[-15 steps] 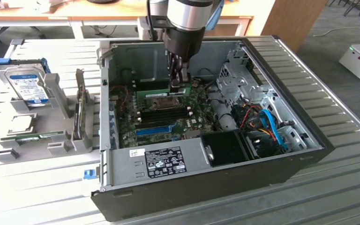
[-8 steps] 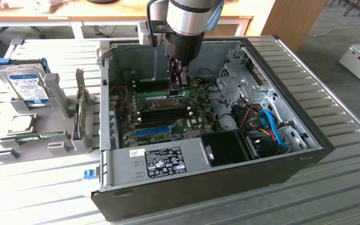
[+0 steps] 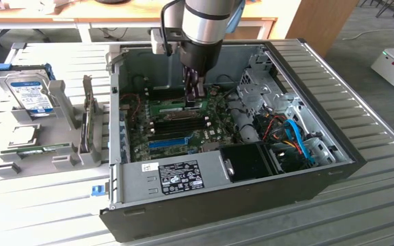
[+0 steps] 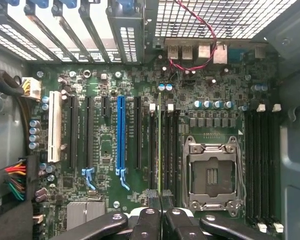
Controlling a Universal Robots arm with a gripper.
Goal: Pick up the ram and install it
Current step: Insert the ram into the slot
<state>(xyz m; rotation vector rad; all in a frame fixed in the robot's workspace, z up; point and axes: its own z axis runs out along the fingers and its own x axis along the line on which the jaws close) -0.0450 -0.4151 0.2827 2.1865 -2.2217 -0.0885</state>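
The ram [image 4: 159, 140] shows edge-on in the wrist view as a thin green strip running along the black memory slots [image 4: 171, 150] beside the CPU socket [image 4: 211, 172]. One end of it passes between the black fingers [image 4: 154, 202] of my gripper [image 4: 161, 200], which is shut on it. In the exterior view the gripper [image 3: 195, 100] reaches down into the open computer case [image 3: 334, 169], with the green ram [image 3: 168, 108] low over the motherboard. I cannot tell whether the ram sits in the slot or just above it.
A blue expansion slot [image 4: 120, 135] and black card slots lie beside the memory slots. A fan and cables [image 3: 289, 141] fill the case's end at the exterior view's right. Outside, on the exterior view's left, a grey holder [image 3: 67, 118] carries a hard drive [image 3: 31, 95] and another green board [image 3: 39, 150].
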